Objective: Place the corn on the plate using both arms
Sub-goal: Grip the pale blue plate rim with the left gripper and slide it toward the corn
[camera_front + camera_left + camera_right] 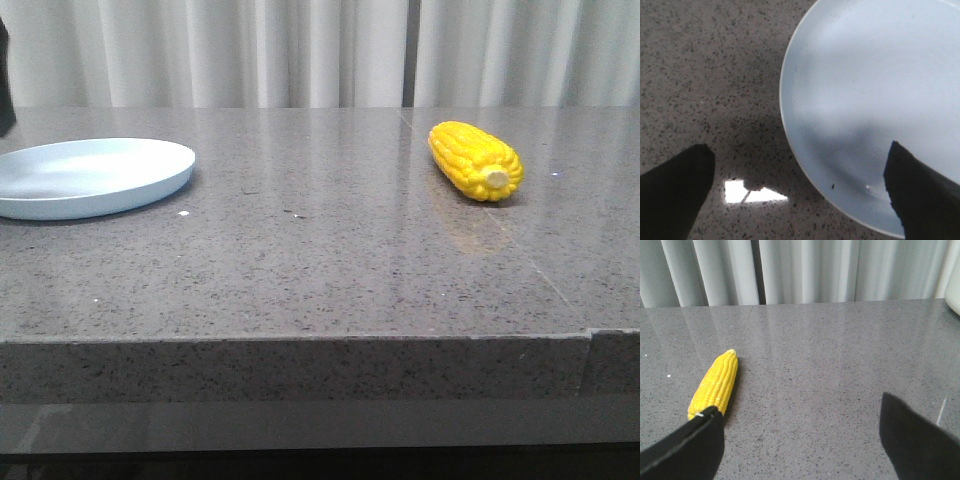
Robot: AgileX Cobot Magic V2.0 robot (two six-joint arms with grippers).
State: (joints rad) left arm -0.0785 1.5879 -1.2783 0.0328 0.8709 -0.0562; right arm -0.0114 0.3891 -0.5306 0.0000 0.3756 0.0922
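The grey speckled counter point(320, 260) held the pale blue plate point(90, 175) at its left side, empty, well apart from the corn cob point(476, 160) lying at the right. The left gripper point(800, 195) hung spread over the plate's rim, starting to close for a grip on it; the right gripper point(800, 432) gaped beside the cob, seemingly lining up a grasp.

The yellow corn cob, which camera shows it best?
The front view: the bright yellow corn cob lies whole and unblocked on the grey speckled table, pale stub end toward the camera. The right wrist view shows it too, its near end behind a gripper finger. The left wrist view misses it.
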